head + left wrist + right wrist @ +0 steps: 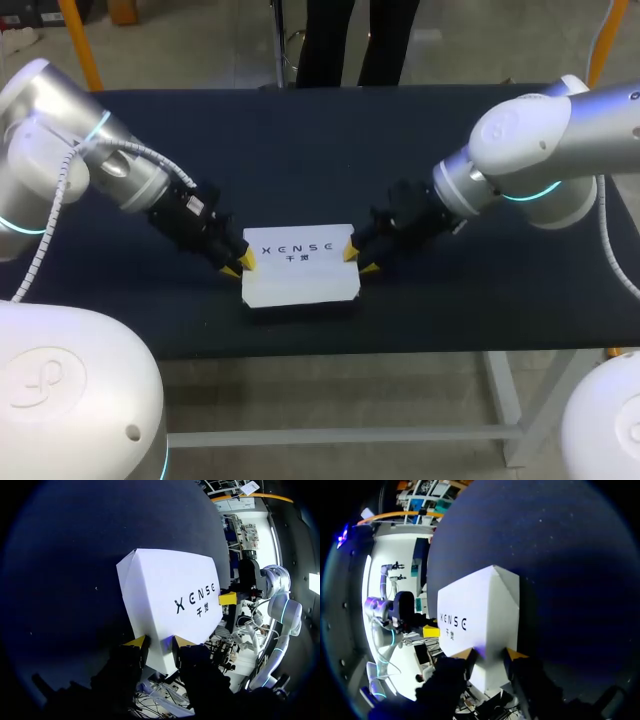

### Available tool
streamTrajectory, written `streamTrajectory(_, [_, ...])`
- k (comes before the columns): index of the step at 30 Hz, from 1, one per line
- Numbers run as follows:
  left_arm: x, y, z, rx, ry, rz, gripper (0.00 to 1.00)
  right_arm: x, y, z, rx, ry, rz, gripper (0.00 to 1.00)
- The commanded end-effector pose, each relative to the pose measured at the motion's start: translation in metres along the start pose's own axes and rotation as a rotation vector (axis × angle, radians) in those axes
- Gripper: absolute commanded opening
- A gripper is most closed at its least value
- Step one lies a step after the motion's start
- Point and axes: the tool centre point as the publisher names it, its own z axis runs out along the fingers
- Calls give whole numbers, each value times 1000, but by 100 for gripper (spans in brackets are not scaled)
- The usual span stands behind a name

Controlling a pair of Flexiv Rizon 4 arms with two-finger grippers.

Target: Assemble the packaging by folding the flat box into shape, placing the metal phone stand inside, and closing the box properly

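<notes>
On dark table [450, 130], pinching light, prob. crushable box [300, 277] by its ends: left gripper [238, 265] at 9 o'clock, right gripper [358, 258] at 3.

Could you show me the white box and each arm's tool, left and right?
white box [300, 278], head view, on its top face.
left tool [239, 264], head view, midway between its yellow tips, at the box's left end.
right tool [359, 258], head view, midway between its yellow tips, at the box's right end.
</notes>
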Motion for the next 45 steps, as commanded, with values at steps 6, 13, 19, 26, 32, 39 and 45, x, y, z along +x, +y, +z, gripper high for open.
streamTrajectory(6, [10, -11, 3, -52, 8, -20, 33, 14, 7, 7, 44, 1, 21, 42])
streamTrajectory(13, [12, -14, 0, -84, 14, -39, 33, 18, 10, 7, 74, -1, 46, 42])
streamTrajectory(19, [13, -16, -2, -111, 17, -62, 33, 18, 13, 7, 90, 2, 60, 40])
streamTrajectory(26, [16, -17, -5, -130, 17, -80, 33, 21, 14, 6, 105, 4, 72, 40])
streamTrajectory(32, [18, -18, -6, -148, 18, -94, 32, 22, 14, 6, 117, 10, 79, 40])
streamTrajectory(39, [20, -18, -8, -165, 19, -105, 33, 25, 15, 6, 131, 11, 90, 40])
streamTrajectory(45, [21, -20, -9, -189, 25, -114, 31, 26, 16, 6, 144, 10, 94, 40])
